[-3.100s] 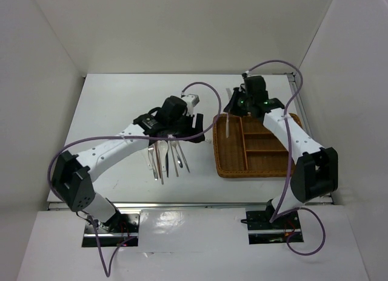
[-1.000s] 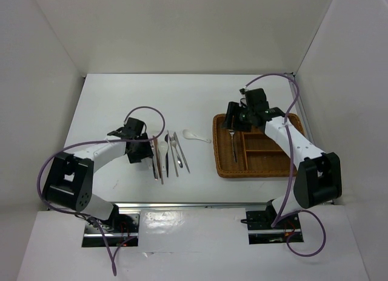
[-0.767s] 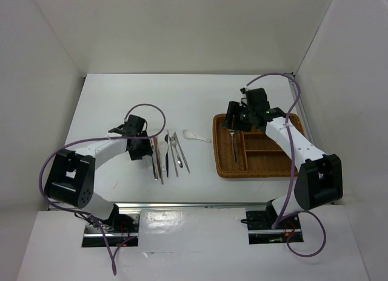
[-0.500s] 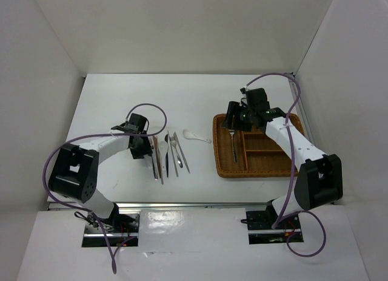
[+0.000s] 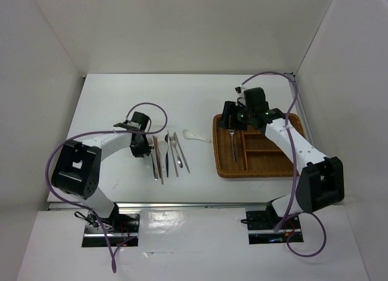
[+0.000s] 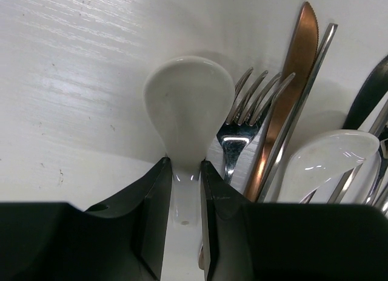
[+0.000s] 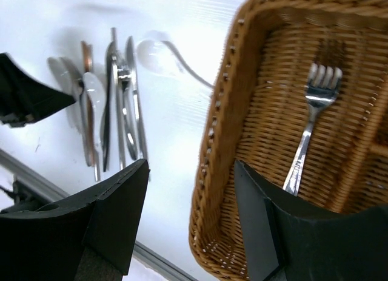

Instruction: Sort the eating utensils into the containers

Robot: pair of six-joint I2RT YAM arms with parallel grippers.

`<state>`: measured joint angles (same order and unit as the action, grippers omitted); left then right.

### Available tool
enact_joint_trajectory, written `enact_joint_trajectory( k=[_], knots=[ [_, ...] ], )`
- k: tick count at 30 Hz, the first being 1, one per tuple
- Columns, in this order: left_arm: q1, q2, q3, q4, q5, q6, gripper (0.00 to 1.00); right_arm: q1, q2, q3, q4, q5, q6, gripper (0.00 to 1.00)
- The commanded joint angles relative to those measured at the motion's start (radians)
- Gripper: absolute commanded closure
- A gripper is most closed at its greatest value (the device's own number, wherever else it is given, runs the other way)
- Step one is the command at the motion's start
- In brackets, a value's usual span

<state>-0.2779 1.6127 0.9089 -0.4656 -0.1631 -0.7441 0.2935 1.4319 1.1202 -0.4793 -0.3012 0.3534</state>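
At the left end of the utensil row (image 5: 167,153), the left gripper (image 6: 185,169) pinches the handle of a white soup spoon (image 6: 188,102) lying flat on the table, its bowl just beside a loose fork (image 6: 248,108). This looks like the grasp step, so the next move calls for a clean lift clear of the neighbours, then a carry to the wicker tray (image 7: 218,129). There the right gripper (image 7: 191,172) hovers, fingers spread and empty, over the long compartment holding a sorted fork (image 7: 309,129).

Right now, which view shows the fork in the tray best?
Right wrist: the fork lies large in the wicker tray, tines and handle clear. Top external shows a thin sliver; left wrist doesn't show it.
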Motion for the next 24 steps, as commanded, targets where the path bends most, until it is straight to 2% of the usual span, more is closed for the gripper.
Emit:
enact_joint_trajectory(
  k=[1,10,14,18,24],
  knots=[
    [-0.01,0.01,-0.002,-0.038,-0.032,-0.021,0.83,0.038,-0.065,0.007,0.082,-0.058,-0.027,0.34],
    [-0.067,-0.197,0.038,-0.019,0.099,0.049,0.84,0.067,-0.064,-0.003,0.188,-0.19,0.004,0.34],
    [-0.112,-0.227,0.07,-0.03,0.17,0.084,0.84,0.105,-0.028,-0.003,0.229,-0.228,0.013,0.34],
    [-0.171,-0.238,0.079,0.036,0.255,0.104,0.84,0.131,0.014,0.006,0.287,-0.251,0.047,0.34],
    [-0.28,-0.226,0.114,0.11,0.289,0.104,0.84,0.202,0.064,-0.003,0.361,-0.276,0.091,0.34]
  ],
)
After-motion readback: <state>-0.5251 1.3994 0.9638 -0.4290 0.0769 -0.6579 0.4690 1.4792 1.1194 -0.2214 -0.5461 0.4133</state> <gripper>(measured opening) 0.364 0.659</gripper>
